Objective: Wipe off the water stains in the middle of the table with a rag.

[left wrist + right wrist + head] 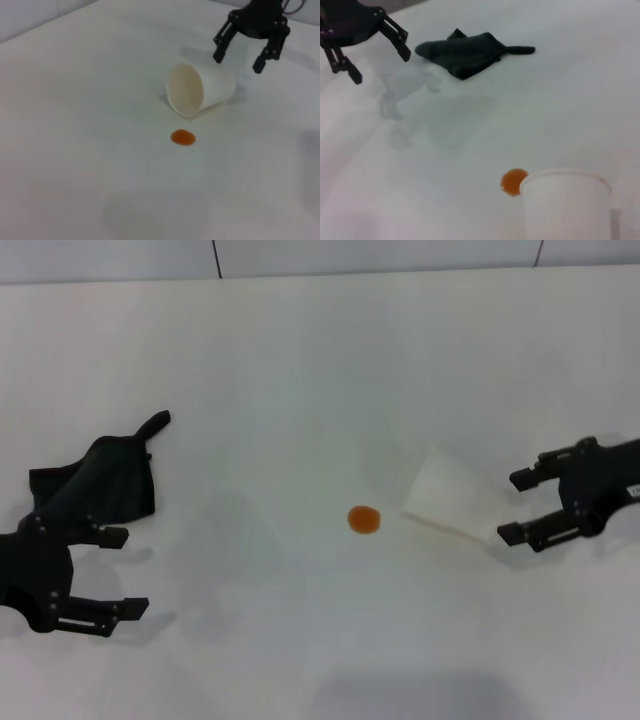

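White table (pixel 300 360), orange water stain (pixel 364 519) mid, rag (pixel 100 480) left, cup (pixel 450 498) tipped.

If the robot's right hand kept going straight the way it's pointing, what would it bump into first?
Most likely the cup. The right hand is open and points at the tipped-over cup lying just ahead of it, apparently not touching. The orange water stain lies beyond the cup.

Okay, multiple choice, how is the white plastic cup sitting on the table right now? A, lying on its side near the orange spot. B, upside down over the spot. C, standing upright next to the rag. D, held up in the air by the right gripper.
A: the cup lies tipped on its side, mouth toward the orange spot, with the open right gripper just behind it.
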You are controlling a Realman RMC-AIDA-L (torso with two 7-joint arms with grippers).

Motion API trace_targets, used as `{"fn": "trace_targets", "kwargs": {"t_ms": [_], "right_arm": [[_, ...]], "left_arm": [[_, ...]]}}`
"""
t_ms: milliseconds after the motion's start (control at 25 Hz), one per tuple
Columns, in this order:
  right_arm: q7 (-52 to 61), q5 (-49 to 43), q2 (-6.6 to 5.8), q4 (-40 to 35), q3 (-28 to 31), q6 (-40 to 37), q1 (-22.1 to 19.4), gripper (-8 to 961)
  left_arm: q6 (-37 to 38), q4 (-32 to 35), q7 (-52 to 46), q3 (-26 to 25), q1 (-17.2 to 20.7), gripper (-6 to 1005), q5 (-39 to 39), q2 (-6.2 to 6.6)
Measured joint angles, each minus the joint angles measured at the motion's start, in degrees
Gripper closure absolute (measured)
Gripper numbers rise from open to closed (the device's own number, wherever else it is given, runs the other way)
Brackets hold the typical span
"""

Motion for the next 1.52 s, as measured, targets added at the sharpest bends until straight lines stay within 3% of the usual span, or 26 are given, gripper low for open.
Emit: {"fn": "trace_targets", "kwargs": {"t_ms": [200, 240, 400, 720, 1520], "right_arm": [[9.94, -5.42, -0.11, -4.94, -4.48, -0.40, 3.02, 159], [17.23, -10.40, -0.06, -5.86, -7.31, -1.37, 6.26, 159], [24.74, -15.14, 0.03, -5.94, -10.24, -2.69, 10.11, 160], [35.67, -22.14, 0.12, -5.24, -11.80, -6.41, 17.71, 160], [42.54, -23.89, 0.76, 0.22, -21.73, -4.97, 25.92, 96]], "left_arm": [[0.94, 0.14, 1.10, 0.17, -0.40, 112, -0.02, 0.11], [1.07, 0.17, 1.28, 0.30, -0.50, 112, -0.08, 0.13], [1.19, 0.21, 1.76, 0.63, -0.77, 112, -0.10, 0.17], [1.20, 0.21, 2.46, 1.26, -1.02, 112, -0.03, 0.18], [-0.01, -0.39, 2.16, 4.79, -3.04, 112, 0.14, -0.26]]}}
